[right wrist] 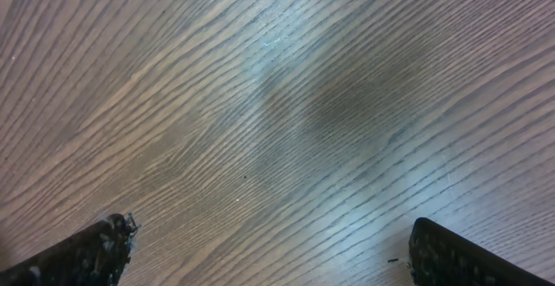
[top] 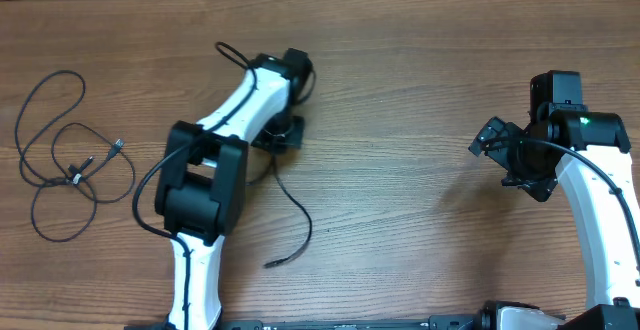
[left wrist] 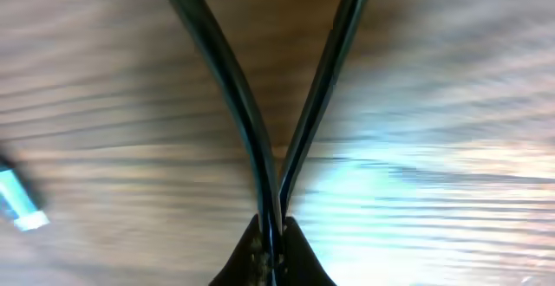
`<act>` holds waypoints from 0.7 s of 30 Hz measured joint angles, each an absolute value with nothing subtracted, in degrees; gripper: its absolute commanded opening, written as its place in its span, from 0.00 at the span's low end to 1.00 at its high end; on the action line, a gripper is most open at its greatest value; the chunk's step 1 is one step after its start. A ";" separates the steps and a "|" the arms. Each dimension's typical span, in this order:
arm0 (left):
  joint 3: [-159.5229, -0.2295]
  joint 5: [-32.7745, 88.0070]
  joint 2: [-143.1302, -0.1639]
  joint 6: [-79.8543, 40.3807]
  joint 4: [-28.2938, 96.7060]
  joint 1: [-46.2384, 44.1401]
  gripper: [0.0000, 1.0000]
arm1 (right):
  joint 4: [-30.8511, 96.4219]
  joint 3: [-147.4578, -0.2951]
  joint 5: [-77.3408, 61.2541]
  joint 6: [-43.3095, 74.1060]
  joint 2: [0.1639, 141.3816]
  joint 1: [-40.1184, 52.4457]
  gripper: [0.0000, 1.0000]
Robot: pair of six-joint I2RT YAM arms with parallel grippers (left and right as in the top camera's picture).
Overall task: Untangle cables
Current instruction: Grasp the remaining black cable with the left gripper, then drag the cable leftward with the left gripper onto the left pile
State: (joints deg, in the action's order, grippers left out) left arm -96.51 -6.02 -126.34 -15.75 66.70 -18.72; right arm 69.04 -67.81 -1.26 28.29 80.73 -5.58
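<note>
One thin black cable (top: 60, 145) lies in loose loops at the far left of the table, with small silvery plug ends (top: 117, 146) near its middle. A second thin black cable (top: 296, 210) runs from under my left gripper (top: 280, 135) down to a plug end (top: 272, 264) at the front. In the left wrist view my left gripper (left wrist: 272, 234) is shut on two strands of this cable (left wrist: 225, 69), low over the wood. A pale plug tip (left wrist: 19, 204) shows at the left edge. My right gripper (top: 492, 140) is open and empty at the right, its fingers (right wrist: 269, 251) wide apart over bare wood.
The wooden table (top: 400, 90) fills the view. My left arm (top: 205, 185) stretches from the front edge up to the middle. My right arm (top: 600, 200) stands along the right edge.
</note>
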 measured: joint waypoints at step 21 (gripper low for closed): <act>-106.37 -9.28 -100.68 -14.44 63.59 16.67 0.04 | 69.04 -67.81 -1.26 28.25 80.73 -5.58 1.00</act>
